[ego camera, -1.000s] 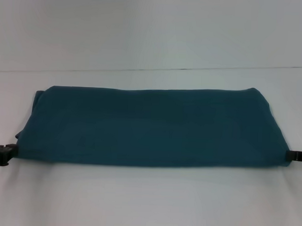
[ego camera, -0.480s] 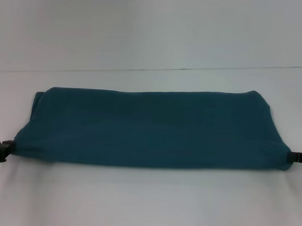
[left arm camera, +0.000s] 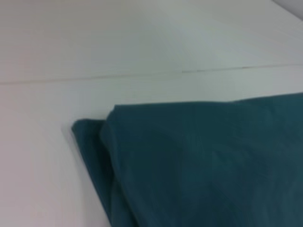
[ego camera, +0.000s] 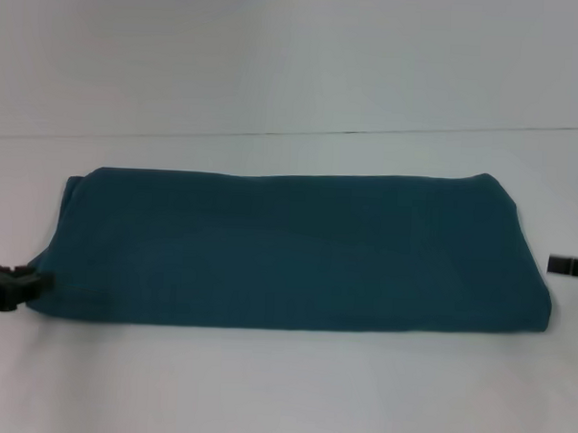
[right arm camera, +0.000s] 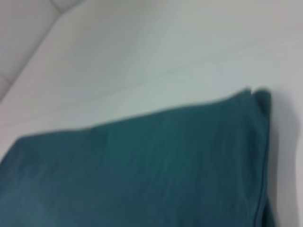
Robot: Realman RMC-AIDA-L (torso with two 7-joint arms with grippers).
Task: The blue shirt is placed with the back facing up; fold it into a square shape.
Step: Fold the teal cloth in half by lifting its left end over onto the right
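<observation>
Stretching across a pale, matte white table [ego camera: 281, 389], the blue shirt [ego camera: 287, 250] lies folded into a long horizontal band, its plain side up and no lettering showing. A thin dark seam line [ego camera: 293, 133] crosses the surface behind the garment from edge to edge; beyond it the same flat white plane continues with nothing else on it.

At the left edge of the head view, the left gripper [ego camera: 17, 286] sits low on the table, its black tip touching or just beside the band's near left corner; whether its fingers are apart or closed on cloth cannot be told. From that arm's wrist camera the shirt [left arm camera: 203, 161] shows a soft, stacked corner with a lower layer peeking out beyond the upper fold.

The fabric looks like smooth knit, dark teal, with faint lengthwise creases and rounded, slightly puffed edges instead of sharp ones.

At the far right, the right gripper [ego camera: 570, 266] appears as a small black bar just off the shirt's right end, apart from the cloth; its finger spacing cannot be told. Its wrist camera shows the shirt [right arm camera: 142, 175] ending in a neat hemmed corner.
</observation>
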